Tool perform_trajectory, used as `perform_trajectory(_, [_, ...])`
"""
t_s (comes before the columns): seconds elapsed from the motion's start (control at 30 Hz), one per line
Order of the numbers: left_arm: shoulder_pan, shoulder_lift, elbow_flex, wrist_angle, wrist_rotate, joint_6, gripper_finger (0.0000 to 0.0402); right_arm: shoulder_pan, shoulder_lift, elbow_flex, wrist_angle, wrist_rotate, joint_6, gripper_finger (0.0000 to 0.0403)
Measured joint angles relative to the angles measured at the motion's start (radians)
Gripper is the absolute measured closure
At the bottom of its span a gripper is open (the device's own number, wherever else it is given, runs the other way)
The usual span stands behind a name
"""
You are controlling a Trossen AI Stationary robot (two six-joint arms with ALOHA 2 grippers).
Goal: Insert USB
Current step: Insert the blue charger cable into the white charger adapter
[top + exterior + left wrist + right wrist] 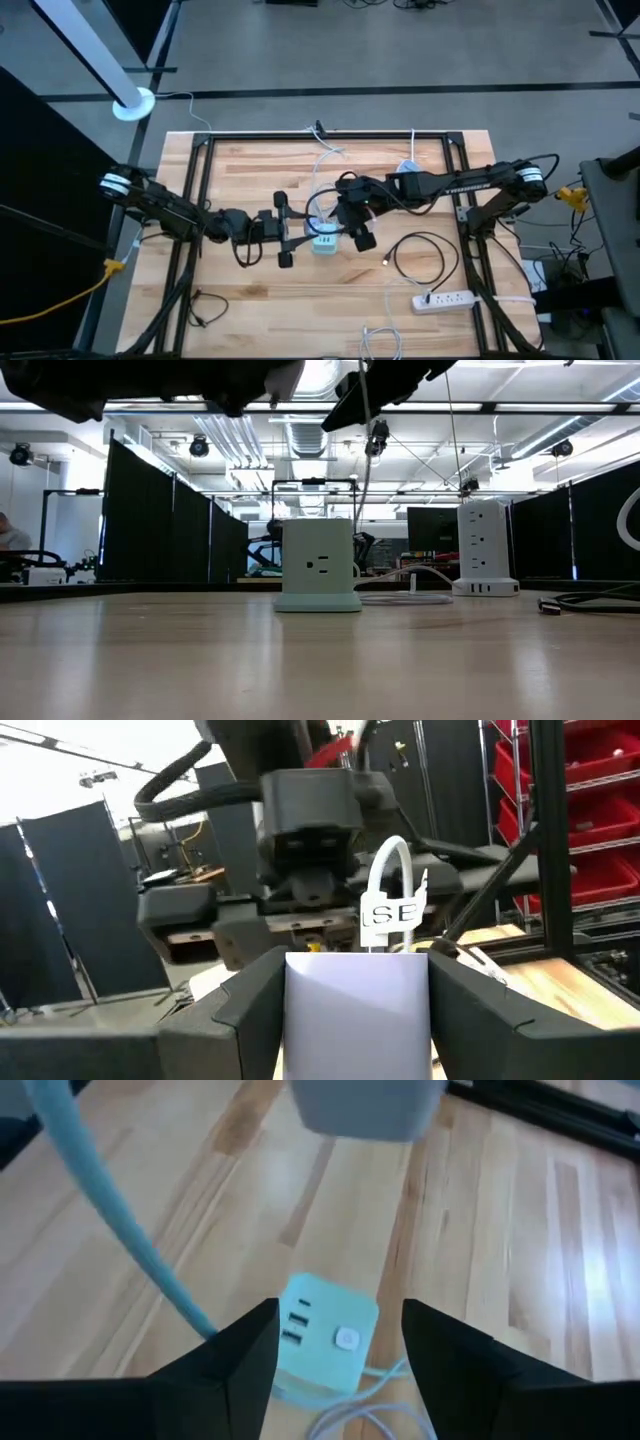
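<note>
A pale green power cube (325, 243) (318, 565) stands on the wooden table, its USB ports (295, 1325) facing up at my right wrist camera. Above it hangs a white block (358, 1010) (365, 1105), with my left gripper (308, 232) (358, 1020) shut on it. A pale cable (120, 1210) (385, 870) with a lettered tag (390, 912) loops up behind the block. The cable's USB plug is hidden. My right gripper (358, 232) (340, 1360) hovers open above the cube, with nothing between its fingers. My left gripper pinches the white block by two opposite sides (296, 1010) between its two fingers. The fingers lie about level and come from the table's left. The block is lifted clear of the table, above the green cube.
A white power strip (445, 298) and a coiled black cable (420, 255) lie at the near right. A white tower strip (485, 550) stands farther back. Black frame rails (200, 200) run along the table's sides. Loose cables lie near the front edge (380, 340).
</note>
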Motion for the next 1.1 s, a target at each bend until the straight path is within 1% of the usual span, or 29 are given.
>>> perform_trajectory(0.2, [0.000, 0.002, -0.001, -0.065, -0.008, -0.017, 0.0208, 0.011, -0.012, -0.001, 0.063, -0.006, -0.044, 0.0225])
perform_trajectory(0.33, [0.000, 0.003, -0.002, -0.080, -0.010, -0.011, 0.0208, 0.011, -0.020, -0.001, 0.095, -0.068, -0.052, 0.0249])
perform_trajectory(0.43, [0.000, 0.002, -0.002, -0.083, -0.010, 0.013, 0.0208, 0.013, -0.015, -0.001, 0.104, -0.082, -0.059, 0.0288])
perform_trajectory(0.57, [0.000, 0.002, -0.002, -0.091, -0.011, 0.034, 0.0208, 0.017, -0.014, -0.001, 0.119, -0.084, -0.094, 0.0374])
perform_trajectory(0.6, [0.000, 0.002, -0.002, -0.095, -0.011, 0.034, 0.0208, 0.017, -0.014, -0.001, 0.123, -0.085, -0.102, 0.0388])
perform_trajectory(0.63, [0.000, 0.002, -0.002, -0.097, -0.011, 0.034, 0.0208, 0.017, -0.014, -0.001, 0.127, -0.088, -0.104, 0.0394])
perform_trajectory(0.77, [0.000, 0.002, -0.002, -0.098, -0.011, 0.026, 0.0208, 0.017, -0.007, -0.001, 0.176, -0.091, -0.099, 0.0387])
perform_trajectory(0.9, [0.000, 0.002, -0.004, -0.107, -0.011, 0.020, 0.0208, 0.017, 0.014, -0.001, 0.209, -0.095, -0.119, 0.0399])
perform_trajectory(1.1, [-0.001, 0.002, -0.008, -0.127, -0.009, -0.009, 0.0208, 0.017, 0.043, -0.001, 0.232, -0.101, -0.136, 0.0402])
